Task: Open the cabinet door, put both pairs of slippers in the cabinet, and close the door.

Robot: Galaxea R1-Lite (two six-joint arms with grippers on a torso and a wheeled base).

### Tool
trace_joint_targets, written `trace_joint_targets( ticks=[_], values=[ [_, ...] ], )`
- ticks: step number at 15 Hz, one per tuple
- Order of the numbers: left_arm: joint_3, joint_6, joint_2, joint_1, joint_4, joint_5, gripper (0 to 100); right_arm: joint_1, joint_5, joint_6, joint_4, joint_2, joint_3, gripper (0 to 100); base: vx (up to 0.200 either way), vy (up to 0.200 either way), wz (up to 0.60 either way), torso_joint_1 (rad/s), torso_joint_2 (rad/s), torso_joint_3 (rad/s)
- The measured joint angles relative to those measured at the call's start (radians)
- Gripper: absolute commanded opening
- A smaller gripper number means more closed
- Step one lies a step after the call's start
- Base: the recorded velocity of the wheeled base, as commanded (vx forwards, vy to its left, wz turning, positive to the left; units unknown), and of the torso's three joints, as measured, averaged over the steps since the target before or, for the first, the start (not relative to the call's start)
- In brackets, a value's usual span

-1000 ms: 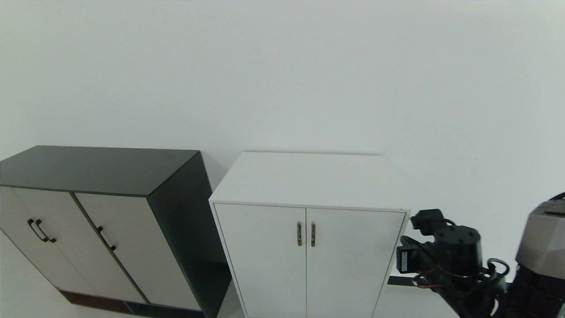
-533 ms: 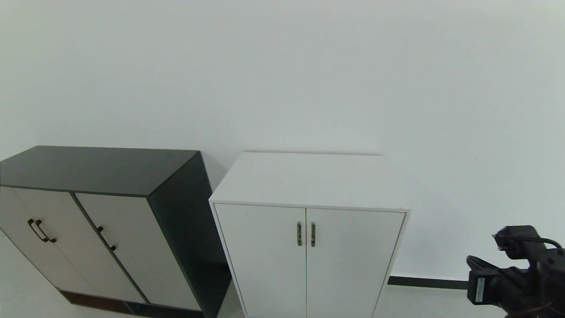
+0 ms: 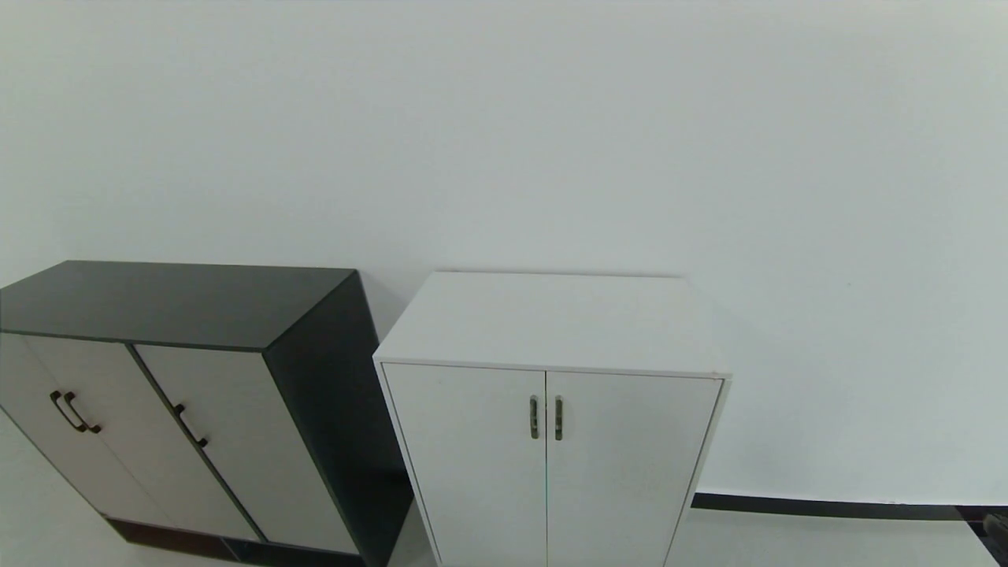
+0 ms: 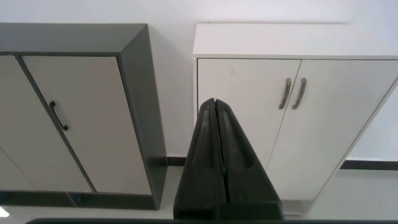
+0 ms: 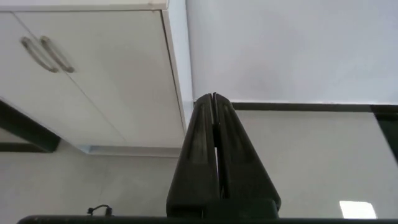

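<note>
Right arm has swung off toward the head view's lower right: 1 s ago we saw it just beside the white cabinet's right edge, 0.5 s ago down in the lower-right corner. Now a dark sliver [image 3: 997, 526] sits at the frame's lower-right edge, too small for us to say what it is. Cabinets and wall hold the same spots in the frame, so the cam has not shifted

White cabinet [image 3: 551, 323] stands at centre-bottom of the head view, its back to the pale wall [image 3: 504, 142]. Both its doors [image 3: 472, 465] are shut and meet at a thin seam, w/ two slim vertical handles [image 3: 535, 416] side by side at that seam, near the doors' top. Dark cabinet [image 3: 315, 378], w/ pale doors and black handles, takes the lower left of the frame, just beside the white one w/ a narrow gap between them. Black baseboard [image 3: 827, 506] runs along the wall's foot at lower right, above the light floor [image 3: 787, 543]

Left gripper [image 4: 215, 102]: we see its two black fingers pressed together, the tip held in front of the white cabinet's left door and apart from it, the handles off to one side. Right gripper [image 5: 213, 96]: fingers likewise pressed flat together, the tip in line w/ the baseboard, just off the white cabinet's right-hand corner, over the floor
</note>
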Motion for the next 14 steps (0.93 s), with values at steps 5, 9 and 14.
trace_joint_targets(
  ticks=[5, 9, 14],
  values=[
    [0.0, 0.001, 0.0, 0.0, 0.0, -0.001, 0, -0.102, 0.346, -0.033, 0.442, -0.568, -0.013, 0, 0.0, 0.0, 0.0, 0.0, 0.0, 0.0],
    [0.0, 0.001, 0.0, 0.001, 0.0, -0.001, 0, -0.129, 0.44, -0.2, 0.444, -0.659, 0.0, 0, 0.0, 0.0, 0.0, 0.0, 0.0, 0.0],
    [0.0, 0.001, 0.0, 0.0, 0.0, -0.001, 0, -0.456, 0.435, -0.184, 0.444, -0.618, 0.004, 0, 0.0, 0.0, 0.0, 0.0, 0.0, 0.0]
  ],
)
